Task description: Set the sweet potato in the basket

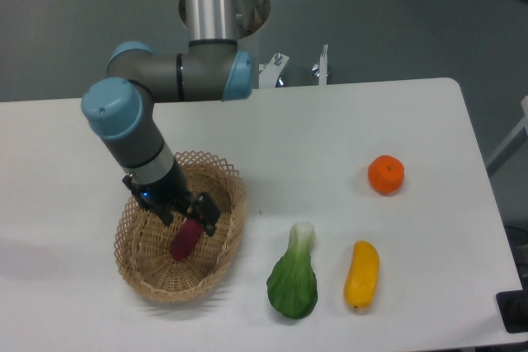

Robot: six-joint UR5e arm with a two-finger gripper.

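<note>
Partly hidden, claw (188, 218) hovers open over sweet potato (185, 239) inside basket (221, 261).

A single fixed camera looks down from high in front of the white counter (330, 138), far enough back to take in nearly its whole top. The gripper (188, 218) sits left of centre in the lower half of the picture, the arm's base above it at the far edge.
</note>
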